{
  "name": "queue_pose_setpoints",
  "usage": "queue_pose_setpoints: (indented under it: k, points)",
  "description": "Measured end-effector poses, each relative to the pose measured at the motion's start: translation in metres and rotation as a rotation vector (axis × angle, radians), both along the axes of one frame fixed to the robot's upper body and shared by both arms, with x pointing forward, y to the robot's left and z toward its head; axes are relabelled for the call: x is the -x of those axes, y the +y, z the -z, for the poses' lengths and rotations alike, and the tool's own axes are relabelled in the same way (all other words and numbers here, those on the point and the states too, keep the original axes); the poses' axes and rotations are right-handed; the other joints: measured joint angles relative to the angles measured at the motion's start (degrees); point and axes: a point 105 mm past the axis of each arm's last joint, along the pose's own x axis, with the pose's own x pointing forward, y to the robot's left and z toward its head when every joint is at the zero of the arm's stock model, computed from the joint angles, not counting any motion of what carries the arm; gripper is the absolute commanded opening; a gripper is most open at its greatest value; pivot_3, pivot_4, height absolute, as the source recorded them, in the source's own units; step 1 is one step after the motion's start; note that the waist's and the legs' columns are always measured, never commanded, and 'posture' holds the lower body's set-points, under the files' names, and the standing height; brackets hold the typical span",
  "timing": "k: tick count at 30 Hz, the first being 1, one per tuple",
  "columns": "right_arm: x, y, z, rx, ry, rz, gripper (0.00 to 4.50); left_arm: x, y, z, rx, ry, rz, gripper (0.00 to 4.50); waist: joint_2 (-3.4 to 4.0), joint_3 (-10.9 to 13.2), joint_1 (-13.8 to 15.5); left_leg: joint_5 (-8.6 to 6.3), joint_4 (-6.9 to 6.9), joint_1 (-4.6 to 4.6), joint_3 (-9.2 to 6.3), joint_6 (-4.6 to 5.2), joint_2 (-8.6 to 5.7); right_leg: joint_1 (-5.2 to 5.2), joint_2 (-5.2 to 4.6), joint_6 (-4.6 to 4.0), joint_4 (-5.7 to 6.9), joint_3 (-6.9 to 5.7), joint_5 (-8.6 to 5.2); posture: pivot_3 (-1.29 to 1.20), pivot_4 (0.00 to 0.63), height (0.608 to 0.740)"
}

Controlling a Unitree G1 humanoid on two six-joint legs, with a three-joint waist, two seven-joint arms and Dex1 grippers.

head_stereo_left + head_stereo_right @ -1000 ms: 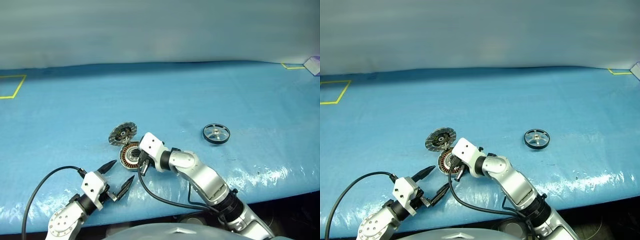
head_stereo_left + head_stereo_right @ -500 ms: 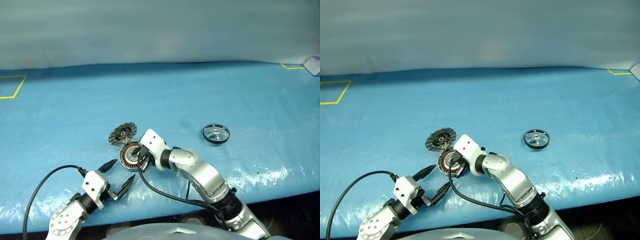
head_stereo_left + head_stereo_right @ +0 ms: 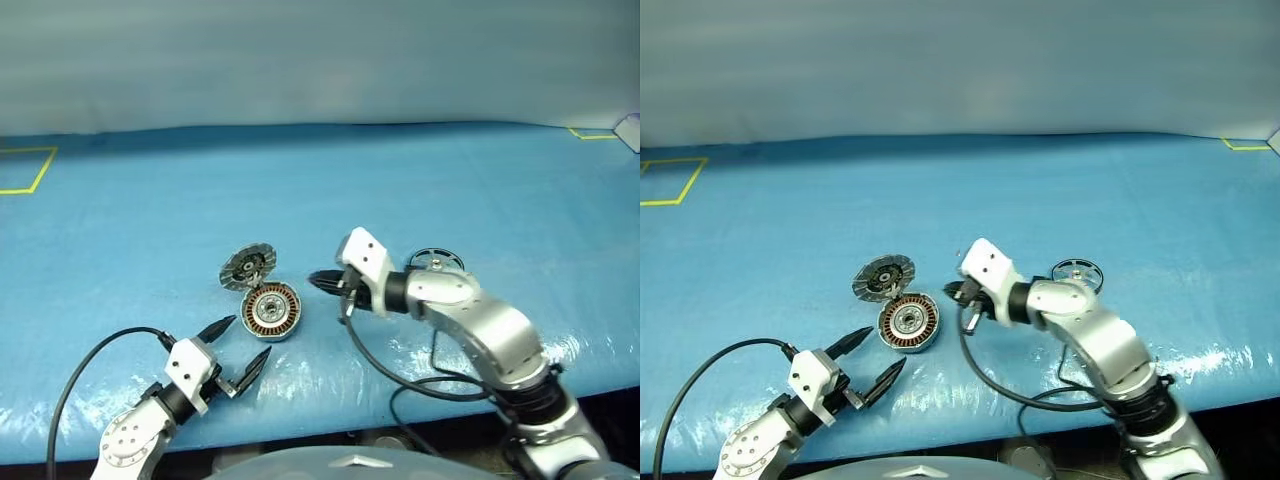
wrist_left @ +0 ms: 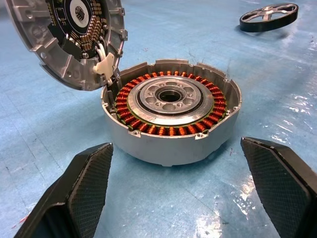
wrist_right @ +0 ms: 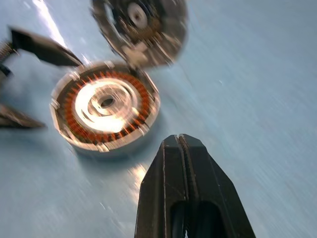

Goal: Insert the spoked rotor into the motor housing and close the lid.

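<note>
The motor housing (image 4: 171, 116) sits open on the blue bench (image 3: 150, 230), copper windings ringing a silver centre, its lid (image 4: 67, 37) tilted up at the far edge (dark inner face showing); the spoked rotor (image 3: 1077, 272) lies well apart to the right, partly behind the right arm. The left pincer (image 3: 242, 348) is spread wide just before the housing, empty; the right pincer (image 5: 182, 148) is pressed closed, empty, right of the housing, with bare bench all around.

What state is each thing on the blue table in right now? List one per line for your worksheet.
Round grey metal motor housing with copper windings: open, no rotor inside.
Round grey hinged lid with dark segments: swung up, open.
Dark-rimmed, silver-spoked rotor: flat on the table, apart from the housing.
Left gripper: open, empty, facing the housing.
Right gripper: shut, empty.
</note>
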Motion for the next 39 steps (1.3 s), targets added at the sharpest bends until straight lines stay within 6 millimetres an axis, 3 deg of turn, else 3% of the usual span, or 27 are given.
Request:
queue_pose_setpoints:
  k: [4, 7, 9, 15, 25, 39]
  points:
    - [-0.018, -0.069, 0.006, 0.211, 0.030, 0.130, 0.05, -0.007, -0.005, -0.006, -0.004, -0.030, 0.045, 4.50, -0.02, 0.05, 0.19, 0.00, 0.00, 0.00, 0.07, 0.01, 0.00, 0.00, -0.01, 0.00, 0.00, 0.02, 0.00, 0.00, 0.150, 0.740]
    - [-0.025, -0.094, 0.004, 0.269, 0.038, 0.174, 0.05, -0.008, -0.009, -0.008, -0.003, -0.036, 0.081, 4.50, -0.06, 0.08, -0.01, -0.03, 0.00, 0.02, 0.14, 0.06, 0.03, 0.00, 0.00, 0.00, 0.00, 0.04, 0.00, 0.00, 0.150, 0.740]
    - [-0.027, -0.101, 0.005, 0.285, 0.045, 0.184, 0.05, -0.009, -0.016, -0.009, 0.009, -0.042, 0.109, 4.50, -0.07, 0.09, 0.05, -0.04, 0.01, 0.02, 0.15, 0.07, 0.03, 0.01, -0.01, 0.01, -0.01, 0.05, 0.01, 0.00, 0.150, 0.740]
    - [-0.031, -0.119, 0.003, 0.321, 0.048, 0.223, 1.92, -0.007, -0.023, -0.009, 0.022, -0.039, 0.142, 4.50, -0.13, 0.12, 0.41, -0.05, 0.06, 0.01, 0.15, 0.08, 0.01, 0.05, -0.02, 0.06, -0.04, 0.06, 0.04, 0.00, 0.150, 0.740]
    - [-0.039, -0.134, -0.003, 0.345, 0.040, 0.280, 1.92, -0.004, -0.026, -0.008, 0.030, -0.032, 0.152, 4.50, -0.14, 0.14, 0.52, -0.05, 0.07, 0.02, 0.15, 0.09, 0.01, 0.07, -0.02, 0.07, -0.04, 0.07, 0.04, 0.00, 0.150, 0.740]
    - [-0.040, -0.152, 0.011, 0.341, 0.126, 0.342, 1.92, -0.001, -0.031, -0.005, 0.055, -0.021, 0.135, 4.50, -0.14, 0.14, 0.73, -0.06, 0.09, 0.04, 0.18, 0.10, 0.01, 0.09, -0.02, 0.07, -0.05, 0.10, 0.05, 0.00, 0.150, 0.740]
